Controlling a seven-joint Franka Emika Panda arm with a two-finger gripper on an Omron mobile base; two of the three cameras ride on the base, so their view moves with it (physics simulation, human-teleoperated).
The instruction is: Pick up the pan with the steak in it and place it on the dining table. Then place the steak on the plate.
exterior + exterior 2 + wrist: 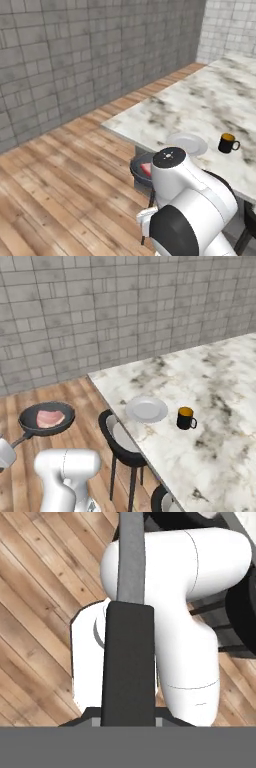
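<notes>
The pan [47, 419] is being held up over the wooden floor [60, 170], off to the side of the dining table [200, 406], its long handle [128, 662] being clamped between the narrowed fingers of the gripper [128, 719]. The steak [49, 418] is being carried inside it. The plate [146, 409] is being left waiting near the table's edge, beside a dark mug [186, 418]

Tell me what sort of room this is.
Probably a kitchen's dining area: a large marble dining table set with a plate and mug, dark chairs tucked alongside, wood floor, grey brick walls.
</notes>
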